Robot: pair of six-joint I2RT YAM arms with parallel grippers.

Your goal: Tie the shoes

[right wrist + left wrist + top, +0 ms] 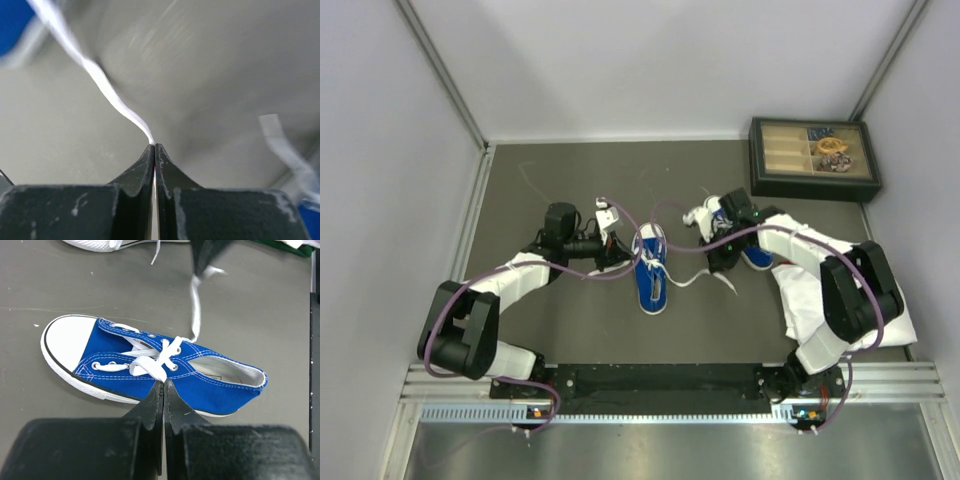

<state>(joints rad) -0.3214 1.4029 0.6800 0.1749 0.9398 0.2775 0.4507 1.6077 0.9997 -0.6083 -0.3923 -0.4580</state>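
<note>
One blue sneaker (652, 272) with a white toe cap lies in the middle of the mat; it fills the left wrist view (200, 380). My left gripper (621, 256) is shut on a white lace (150, 366) at the shoe's eyelets (164, 382). My right gripper (716, 262) is shut (154, 145) on the other lace (107, 90), which runs slack from the shoe (195, 305). The second sneaker (706, 213) lies behind the right gripper, mostly hidden by the arm.
A white cloth (830, 300) lies under my right arm at the right. A dark box (813, 158) with compartments and small items stands at the back right. Grey walls close in the mat on three sides.
</note>
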